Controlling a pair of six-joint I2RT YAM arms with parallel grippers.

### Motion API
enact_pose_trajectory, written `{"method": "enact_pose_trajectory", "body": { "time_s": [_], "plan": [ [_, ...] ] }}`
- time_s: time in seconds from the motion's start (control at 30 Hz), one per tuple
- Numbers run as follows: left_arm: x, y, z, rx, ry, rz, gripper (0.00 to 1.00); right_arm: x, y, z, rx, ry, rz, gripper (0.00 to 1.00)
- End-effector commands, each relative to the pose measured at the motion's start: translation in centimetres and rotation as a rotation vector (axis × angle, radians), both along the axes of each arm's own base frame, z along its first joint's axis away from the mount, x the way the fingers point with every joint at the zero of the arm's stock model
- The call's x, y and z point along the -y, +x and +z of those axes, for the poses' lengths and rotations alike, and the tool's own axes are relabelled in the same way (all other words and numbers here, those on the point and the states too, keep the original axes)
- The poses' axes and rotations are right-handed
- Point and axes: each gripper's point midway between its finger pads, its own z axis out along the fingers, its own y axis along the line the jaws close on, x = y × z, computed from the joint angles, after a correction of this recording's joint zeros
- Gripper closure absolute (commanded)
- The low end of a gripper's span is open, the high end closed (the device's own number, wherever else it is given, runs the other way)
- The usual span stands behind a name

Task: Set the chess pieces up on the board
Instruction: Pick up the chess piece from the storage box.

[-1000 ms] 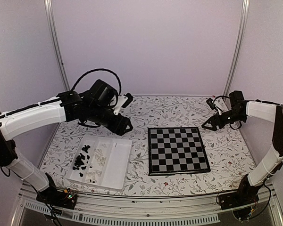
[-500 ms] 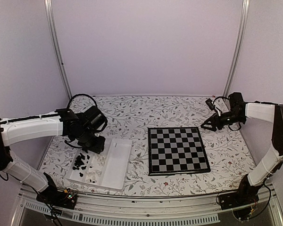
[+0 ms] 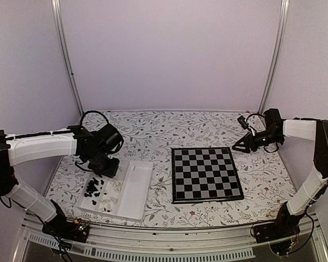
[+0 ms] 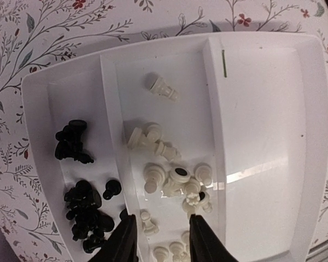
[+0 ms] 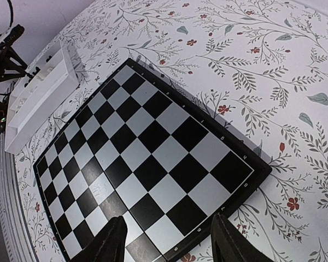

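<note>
The left gripper [image 4: 161, 240] is hovering with its jaws spread apart and holding nothing, directly above the cream-white chess pieces [image 4: 177, 180] lying in the middle compartment of the white tray [image 4: 262, 136]; the black ones [image 4: 82, 210] are lying in the compartment beside. I judge that the 1st pick is beginning: next, it needs lowering around 1 separated piece. Farther off, the right gripper [image 5: 169, 243], also spread, is waiting beside the bare board [image 5: 142, 158].

The flat square chessboard with black and silver-grey checks [image 5: 153, 164] bears tiny pale coordinate marks along its thin black border [image 5: 210, 219], seen from the right wrist. They are too small to read surely. Nothing else carries legible writing.
</note>
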Motion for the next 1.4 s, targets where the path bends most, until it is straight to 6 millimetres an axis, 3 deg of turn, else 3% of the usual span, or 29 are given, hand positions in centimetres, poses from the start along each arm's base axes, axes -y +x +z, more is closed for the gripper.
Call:
{"method": "enact_pose_trajectory", "body": {
  "time_s": [0.0, 0.27, 0.73, 1.0, 1.17, 1.37],
  "plan": [
    [-0.8, -0.3, -1.5, -0.044, 0.022, 0.021, 0.65, -0.4, -0.1, 0.0, -0.007, 0.016, 0.023, 0.45],
    [-0.8, -0.3, -3.8, -0.084, 0.032, 0.024, 0.66, -0.5, -0.2, -0.5, -0.03, 0.018, 0.029, 0.48],
    [-1.4, 0.7, -5.4, -0.093, 0.033, 0.016, 0.68, -0.5, -0.3, -0.9, -0.047, 0.018, 0.038, 0.51],
    [-1.3, 0.8, -5.8, -0.107, 0.03, 0.003, 0.77, -0.5, -0.4, -1.0, -0.045, 0.013, 0.039, 0.52],
    [-1.0, 0.7, -5.2, -0.109, 0.014, 0.001, 0.86, -0.5, -0.4, -1.1, -0.051, 0.014, 0.041, 0.53],
    [-0.2, 0.9, -1.1, -0.06, 0.028, -0.013, 0.93, -0.5, -0.4, -1.1, -0.051, 0.011, 0.042, 0.55]
  ]
}}
